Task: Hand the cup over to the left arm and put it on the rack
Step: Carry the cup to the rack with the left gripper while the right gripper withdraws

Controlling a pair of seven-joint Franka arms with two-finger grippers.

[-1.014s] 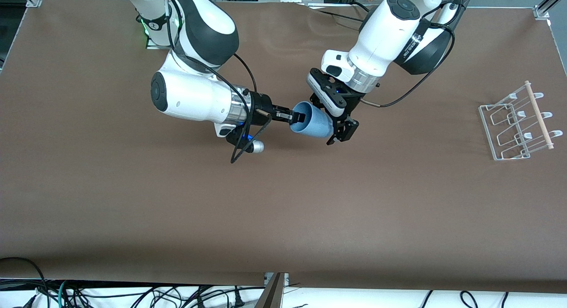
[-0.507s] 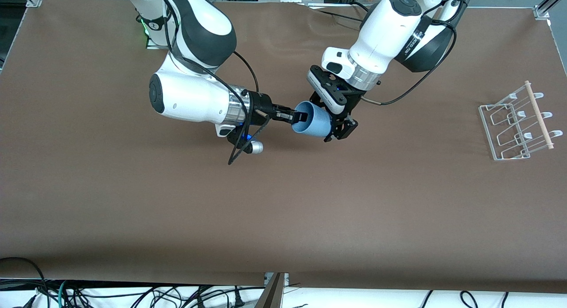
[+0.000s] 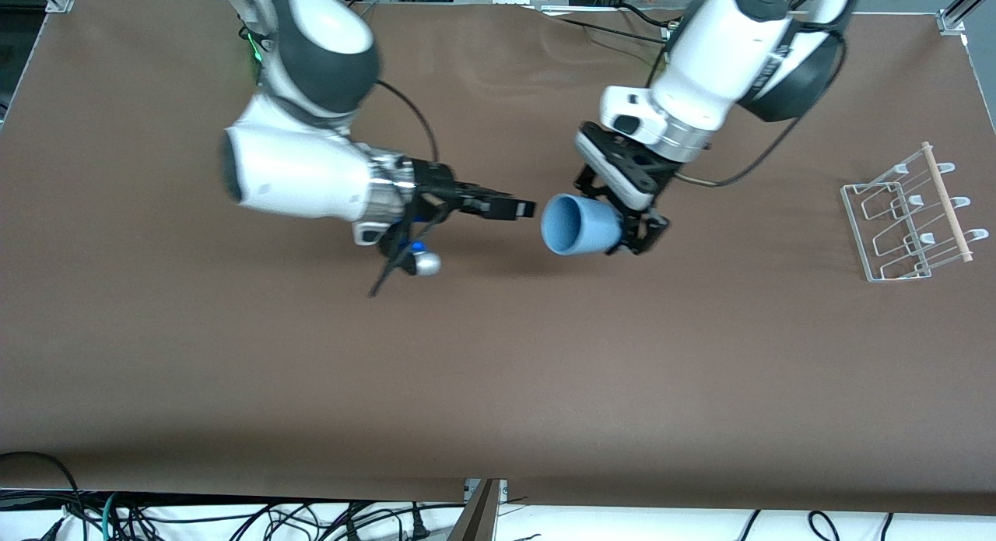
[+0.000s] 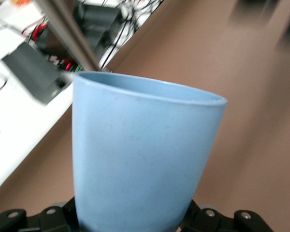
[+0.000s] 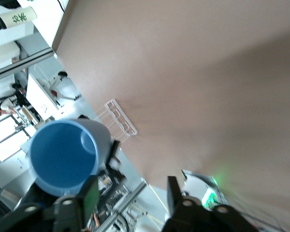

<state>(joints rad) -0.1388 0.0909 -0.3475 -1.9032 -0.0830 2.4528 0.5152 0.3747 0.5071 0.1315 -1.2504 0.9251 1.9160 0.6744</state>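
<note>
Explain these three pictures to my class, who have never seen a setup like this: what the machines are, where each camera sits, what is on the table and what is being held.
Two white robot arms stand at a brown table. Each ends in a black two-finger end effector.

The wide picture comes from a high camera facing the robots. The other two come from cameras on the arms' wrists.

The left end effector holds a light-blue cup on its side above the table. The left wrist view shows that cup close up, gripped at its base.

The right end effector is open and empty. Its wrist camera looks into the cup's mouth.

A white wire drying rack with a wooden dowel stands at the left arm's end of the table.
</note>
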